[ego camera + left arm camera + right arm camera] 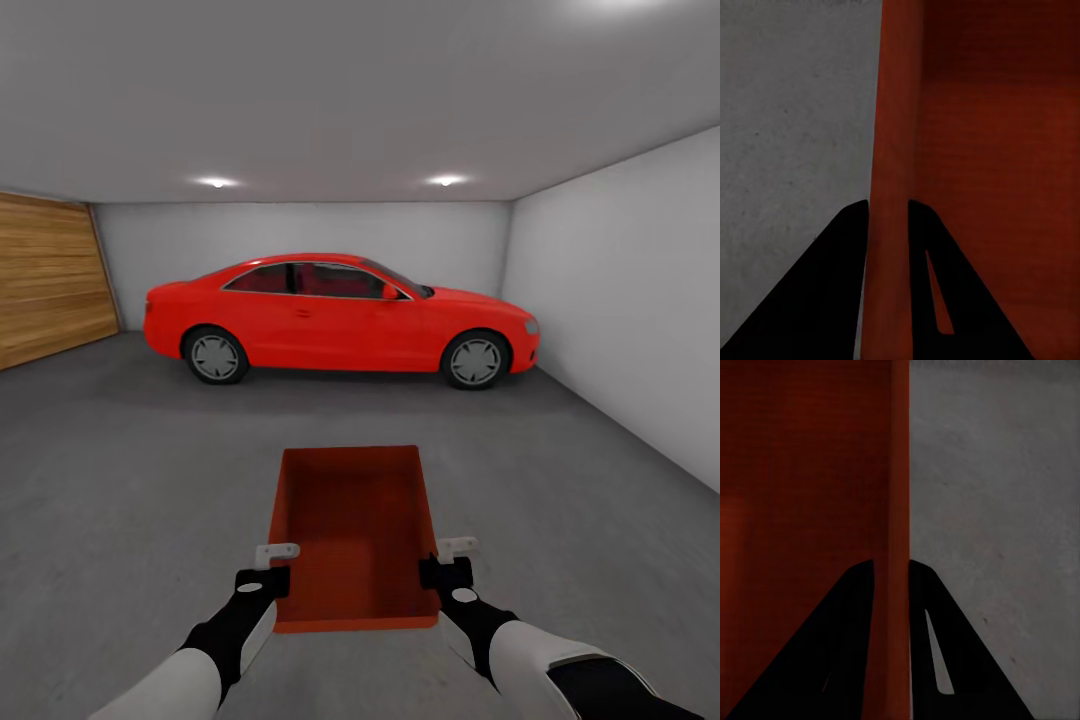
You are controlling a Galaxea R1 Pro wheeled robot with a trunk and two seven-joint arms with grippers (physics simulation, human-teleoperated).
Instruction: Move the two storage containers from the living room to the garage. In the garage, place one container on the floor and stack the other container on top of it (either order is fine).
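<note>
Holding the box (355, 530) by its two long side walls, I have the left gripper (272, 563) and right gripper (447, 560) each pinching a thin wall, above the garage floor (130, 480). It seems light, stiff, possibly slippery.

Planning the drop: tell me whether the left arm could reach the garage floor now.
Probably not freely: the left pincer is shut on the storage container's side wall, as is the right pincer opposite. Bare floor lies beside it, nothing between, but reaching means letting go first.
</note>
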